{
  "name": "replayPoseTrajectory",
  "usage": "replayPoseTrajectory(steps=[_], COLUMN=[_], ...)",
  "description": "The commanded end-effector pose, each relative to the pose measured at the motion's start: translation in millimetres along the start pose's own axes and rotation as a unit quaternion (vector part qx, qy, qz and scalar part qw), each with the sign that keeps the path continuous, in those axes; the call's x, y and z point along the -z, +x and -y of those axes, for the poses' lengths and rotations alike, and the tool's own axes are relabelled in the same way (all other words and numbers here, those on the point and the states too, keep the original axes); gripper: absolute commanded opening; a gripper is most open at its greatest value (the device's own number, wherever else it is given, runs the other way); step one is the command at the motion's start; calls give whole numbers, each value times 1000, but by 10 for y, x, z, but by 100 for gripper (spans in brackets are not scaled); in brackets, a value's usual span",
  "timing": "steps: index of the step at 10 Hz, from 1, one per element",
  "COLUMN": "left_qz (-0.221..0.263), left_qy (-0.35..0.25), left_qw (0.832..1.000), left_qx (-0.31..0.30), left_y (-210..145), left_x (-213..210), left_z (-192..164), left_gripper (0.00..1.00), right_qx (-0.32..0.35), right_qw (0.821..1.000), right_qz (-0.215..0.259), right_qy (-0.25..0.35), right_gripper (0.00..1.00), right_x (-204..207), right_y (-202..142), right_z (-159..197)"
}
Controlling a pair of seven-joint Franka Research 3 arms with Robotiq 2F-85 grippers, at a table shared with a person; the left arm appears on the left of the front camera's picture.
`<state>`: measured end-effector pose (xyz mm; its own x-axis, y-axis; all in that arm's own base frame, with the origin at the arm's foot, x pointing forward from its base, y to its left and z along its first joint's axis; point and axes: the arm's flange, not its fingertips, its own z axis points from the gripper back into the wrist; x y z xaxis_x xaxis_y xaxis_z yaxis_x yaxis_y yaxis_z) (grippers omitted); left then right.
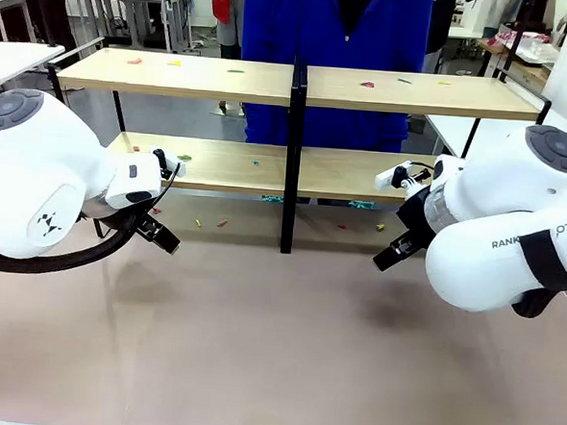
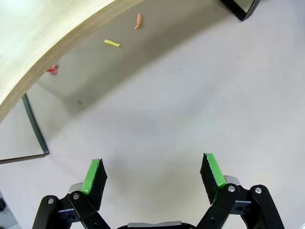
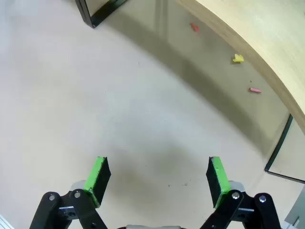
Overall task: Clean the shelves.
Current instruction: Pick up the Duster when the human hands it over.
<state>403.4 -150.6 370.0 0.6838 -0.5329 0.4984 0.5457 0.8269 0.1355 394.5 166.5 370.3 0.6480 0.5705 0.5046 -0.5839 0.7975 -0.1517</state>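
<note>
The shelves, two long light-wood boards in a thin black frame with a black centre post, stand across the far half of the table. Small coloured scraps lie on both boards and on the tabletop under the lower one. My left gripper hangs open just above the tabletop in front of the rack's left half, holding nothing; its green pads stand wide apart. My right gripper hangs open in front of the right half, green pads wide apart over bare table.
A person in a blue top stands right behind the shelves. The beige tabletop in front of the rack is bare. Scraps lie under the lower board's edge; a yellow scrap lies on the right. White tables flank the rack.
</note>
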Motion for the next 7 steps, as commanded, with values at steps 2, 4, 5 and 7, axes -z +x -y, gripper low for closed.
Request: replayPoseTrajectory(steps=[2,4,5,7], left_qz=[0,0,0,0], left_qy=[0,0,0,0], left_qw=[1000,1000,1000,1000], left_qx=[0,0,0,0], left_y=[1,1,1,1], left_x=[-1,-1,-1,-1], left_z=[0,0,0,0], left_gripper=[100,100,100,100], right_qx=[0,0,0,0], right_qw=[1000,1000,1000,1000], right_qz=[0,0,0,0], right_qy=[0,0,0,0], right_gripper=[100,100,100,100], right_x=[-1,-1,-1,-1], right_y=[1,1,1,1], right_z=[0,0,0,0])
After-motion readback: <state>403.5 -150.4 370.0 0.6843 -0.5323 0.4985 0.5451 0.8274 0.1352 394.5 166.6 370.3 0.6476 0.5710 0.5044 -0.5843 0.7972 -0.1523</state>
